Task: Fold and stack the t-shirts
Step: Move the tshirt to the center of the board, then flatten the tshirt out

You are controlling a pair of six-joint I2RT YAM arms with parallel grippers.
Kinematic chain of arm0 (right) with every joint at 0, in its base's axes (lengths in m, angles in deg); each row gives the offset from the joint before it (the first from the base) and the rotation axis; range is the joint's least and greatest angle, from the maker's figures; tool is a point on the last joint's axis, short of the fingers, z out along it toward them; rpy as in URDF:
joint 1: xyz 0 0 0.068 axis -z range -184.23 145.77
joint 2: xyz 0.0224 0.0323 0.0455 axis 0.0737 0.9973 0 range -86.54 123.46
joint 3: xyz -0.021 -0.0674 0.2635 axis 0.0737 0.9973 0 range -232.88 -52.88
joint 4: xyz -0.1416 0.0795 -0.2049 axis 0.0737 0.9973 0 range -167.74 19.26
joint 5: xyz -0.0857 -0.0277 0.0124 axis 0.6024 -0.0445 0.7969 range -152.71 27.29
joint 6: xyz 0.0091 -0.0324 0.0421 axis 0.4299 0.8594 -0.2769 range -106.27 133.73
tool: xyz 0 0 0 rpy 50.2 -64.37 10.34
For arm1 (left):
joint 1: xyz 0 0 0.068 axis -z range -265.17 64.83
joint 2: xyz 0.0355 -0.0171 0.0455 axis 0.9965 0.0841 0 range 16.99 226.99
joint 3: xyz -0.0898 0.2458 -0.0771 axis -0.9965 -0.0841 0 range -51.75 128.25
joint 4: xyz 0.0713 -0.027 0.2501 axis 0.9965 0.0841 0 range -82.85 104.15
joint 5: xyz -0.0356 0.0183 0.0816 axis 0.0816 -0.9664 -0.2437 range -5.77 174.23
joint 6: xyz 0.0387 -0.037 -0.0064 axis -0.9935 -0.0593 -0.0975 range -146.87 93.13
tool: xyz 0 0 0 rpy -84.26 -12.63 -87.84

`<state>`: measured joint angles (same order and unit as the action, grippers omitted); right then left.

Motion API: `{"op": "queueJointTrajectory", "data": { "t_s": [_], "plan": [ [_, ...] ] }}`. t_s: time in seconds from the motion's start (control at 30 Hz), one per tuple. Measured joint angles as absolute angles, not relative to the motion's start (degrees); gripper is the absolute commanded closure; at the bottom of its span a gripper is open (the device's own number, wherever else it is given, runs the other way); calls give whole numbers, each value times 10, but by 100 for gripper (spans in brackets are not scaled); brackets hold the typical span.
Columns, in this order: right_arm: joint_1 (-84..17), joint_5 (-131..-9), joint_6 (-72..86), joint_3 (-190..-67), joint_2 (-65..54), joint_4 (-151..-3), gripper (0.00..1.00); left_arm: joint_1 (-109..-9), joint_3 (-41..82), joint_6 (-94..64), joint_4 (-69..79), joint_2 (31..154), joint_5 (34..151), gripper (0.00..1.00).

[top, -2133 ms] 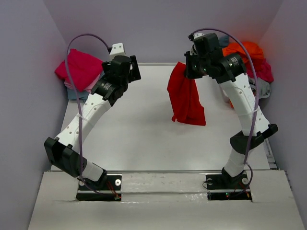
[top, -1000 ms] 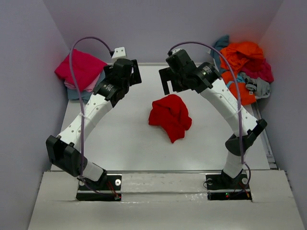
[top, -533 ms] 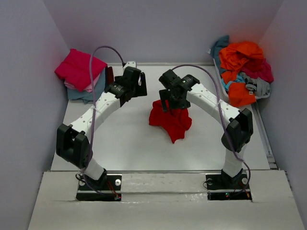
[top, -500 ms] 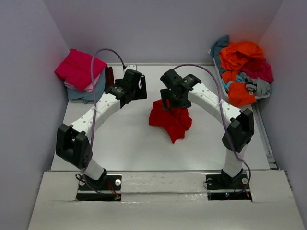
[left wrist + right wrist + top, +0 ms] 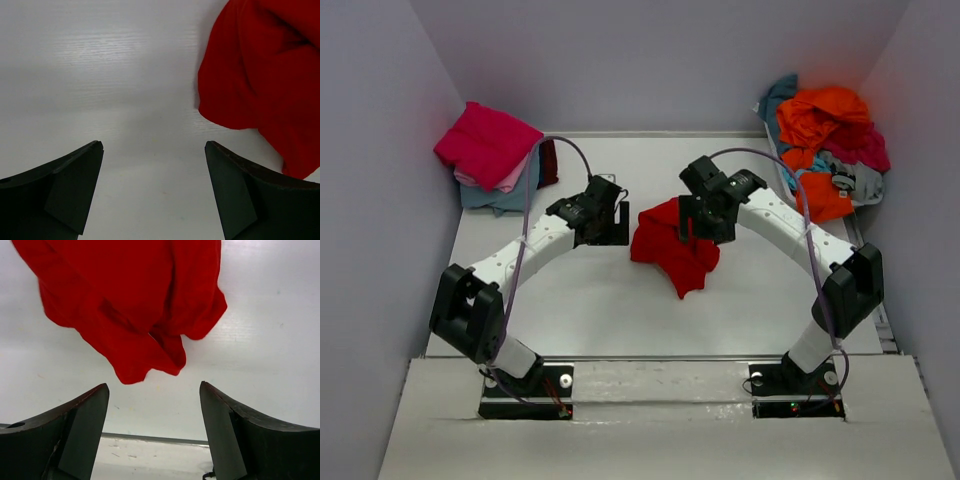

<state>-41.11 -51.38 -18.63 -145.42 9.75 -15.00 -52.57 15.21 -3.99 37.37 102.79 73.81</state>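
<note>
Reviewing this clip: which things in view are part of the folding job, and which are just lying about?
Job in hand:
- red t-shirt, crumpled mid-table
- folded stack, far left
- unfolded heap, far right
- left gripper and right gripper, both open at the red shirt

Just there:
- table; no stray items that I can see

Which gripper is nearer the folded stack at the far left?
Left. The left gripper is diagonally right of the folded stack; the right gripper is farther right, over the right part of the red t-shirt.
</note>
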Motion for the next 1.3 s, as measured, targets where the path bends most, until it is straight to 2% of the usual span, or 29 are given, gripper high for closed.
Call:
{"op": "queueJointTrajectory", "data": {
  "t_s": [0.3,0.63,1.07,1.17,1.2,1.3],
  "plan": [
    [-411,-544,-217,-1306,80,-176,24,-485,147,-38,394,1055,753,5],
    [-411,-561,-226,-1269,74,-230,34,-466,196,-39,418,1122,769,5],
    [-410,-589,-220,-1252,112,-273,44,-463,213,-39,428,1134,769,5],
    [-410,-596,-218,-1251,121,-279,52,-463,213,-39,428,1134,769,5],
    [-410,-598,-217,-1251,123,-281,60,-463,213,-39,428,1134,769,5],
    [-410,-602,-214,-1251,126,-285,73,-463,213,-39,428,1135,769,5]
  ]
}}
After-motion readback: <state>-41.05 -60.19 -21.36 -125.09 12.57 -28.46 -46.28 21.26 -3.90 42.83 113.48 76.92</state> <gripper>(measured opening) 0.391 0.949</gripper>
